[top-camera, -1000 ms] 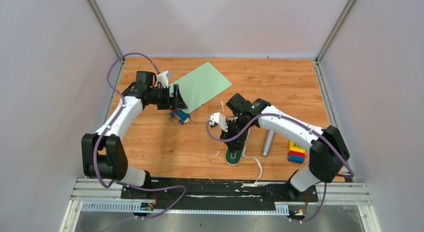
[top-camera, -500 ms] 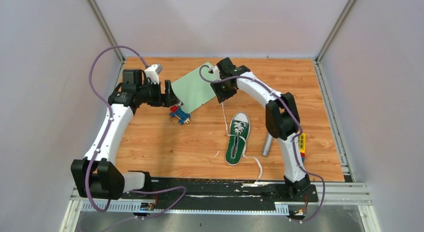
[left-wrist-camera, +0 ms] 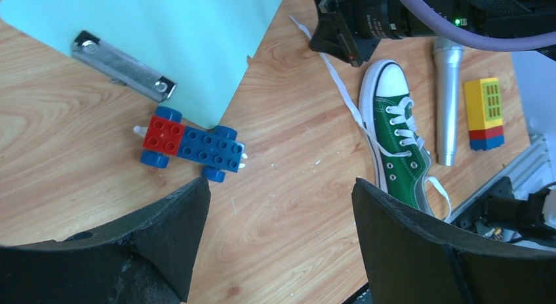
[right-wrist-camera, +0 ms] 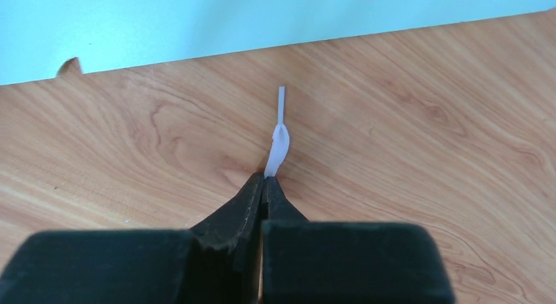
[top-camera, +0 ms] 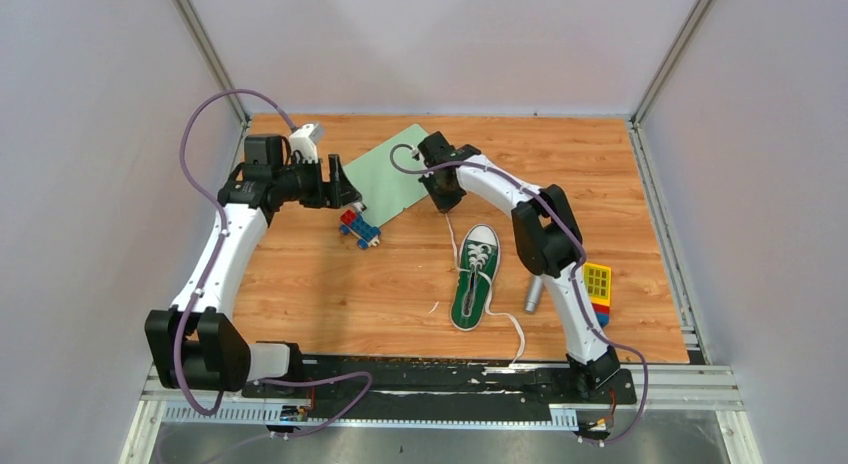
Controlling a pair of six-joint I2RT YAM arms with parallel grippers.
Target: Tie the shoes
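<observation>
Shoe: small green canvas low-top sneaker [top-camera: 474, 277] with white sole and toe cap, flat on the wooden table [top-camera: 330, 284], right of centre.
Long axis: near to far, toe at the far end, heel at the near end.
Lace in play: long white lace [top-camera: 452, 234], leading from the sneaker's left side toward the far left, ending just near of the pale green clipboard [top-camera: 400, 169].
Right arm: right gripper [right-wrist-camera: 264, 179] down at the table beyond the toe cap, fingers pressed together on the long white lace just short of its end, a short tag poking out past the tips.
Left arm: left gripper [left-wrist-camera: 278, 192] at the far left, over the toy car of red and blue bricks [top-camera: 359, 228]; fingers spread wide, nothing between them; well apart from the sneaker.
Free lace: other white lace [top-camera: 517, 334], loose on the table off the heel toward the near right, touched by neither gripper.
Deciding relation: held end far of the toe, free end at the heel; right arm clearly the nearer to both.
Likely step: drawing one lace out straight, ahead of any crossing.
</observation>
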